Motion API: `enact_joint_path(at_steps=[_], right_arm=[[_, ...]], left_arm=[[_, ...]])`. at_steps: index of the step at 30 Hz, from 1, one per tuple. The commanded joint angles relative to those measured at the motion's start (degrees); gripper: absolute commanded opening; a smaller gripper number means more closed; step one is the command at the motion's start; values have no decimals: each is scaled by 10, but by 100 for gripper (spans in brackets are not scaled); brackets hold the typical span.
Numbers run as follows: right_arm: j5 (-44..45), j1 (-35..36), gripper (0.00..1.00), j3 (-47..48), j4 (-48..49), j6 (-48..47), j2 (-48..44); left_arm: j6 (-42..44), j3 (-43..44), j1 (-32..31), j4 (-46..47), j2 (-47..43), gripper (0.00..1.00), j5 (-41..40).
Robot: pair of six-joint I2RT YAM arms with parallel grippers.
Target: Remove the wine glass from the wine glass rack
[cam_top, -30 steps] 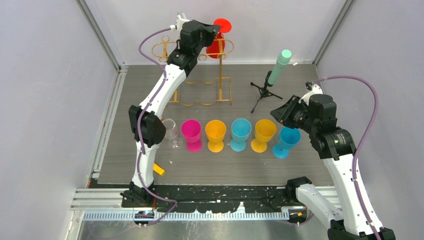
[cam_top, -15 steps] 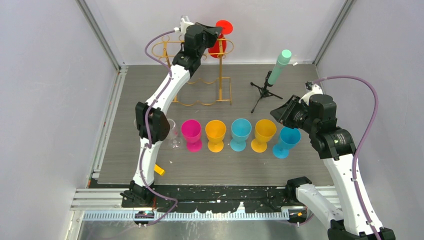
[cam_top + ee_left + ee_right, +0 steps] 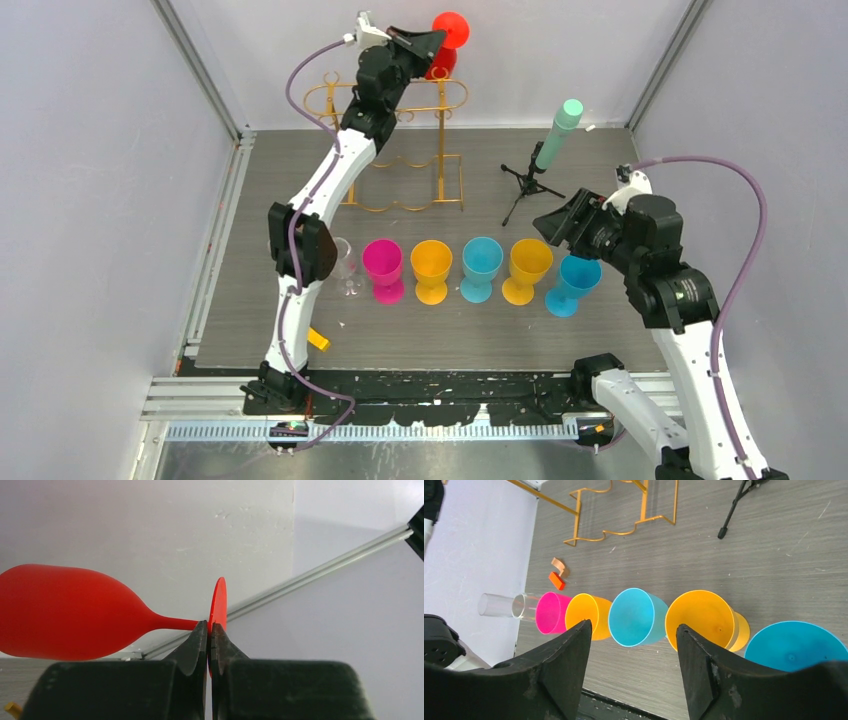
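Note:
The red wine glass (image 3: 449, 28) hangs in the air at the back, its bowl (image 3: 60, 612) lying sideways in the left wrist view. My left gripper (image 3: 424, 44) (image 3: 210, 625) is shut on the thin edge of the glass's round foot (image 3: 219, 600). The glass sits above the oval top rail of the gold wine glass rack (image 3: 400, 98), apparently free of it. The rack's wavy base (image 3: 616, 511) shows in the right wrist view. My right gripper (image 3: 556, 224) (image 3: 634, 628) stands open and empty above the row of cups, near the blue glass (image 3: 574, 282).
A row of glasses stands across the mat: clear (image 3: 343, 266), pink (image 3: 383, 268), orange (image 3: 432, 270), cyan (image 3: 481, 266), yellow (image 3: 529, 268). A black tripod with a green cylinder (image 3: 553, 140) stands at the back right. A small yellow piece (image 3: 318, 339) lies by the left arm's base.
The left gripper has lifted the red glass up from the rack's top rail. The right gripper's jaws have opened wide and the arm has drawn slightly away from the blue glass.

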Motion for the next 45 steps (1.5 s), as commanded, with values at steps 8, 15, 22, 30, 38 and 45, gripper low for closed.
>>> enact_joint_path(at_steps=[8,15,22,30,38,45], right_arm=[[-13,-2,73,-8,58,11,-43],[-18,-2,73,-15,81,36,-53],[-48,-2,73,-33,145,91,-71],[-121,-1,73,-109,357,212,-105],[-119,-1,74,-138,475,283,-84],[-70,-1,74,-143,458,358,-20]], left_arm=[[68,-36,12,139,-116,0,151],[26,-134,13,168,-224,0,202],[-89,-312,13,190,-375,0,210],[-306,-467,13,212,-470,0,301],[-437,-656,12,342,-548,0,309],[-475,-744,11,338,-612,0,303]])
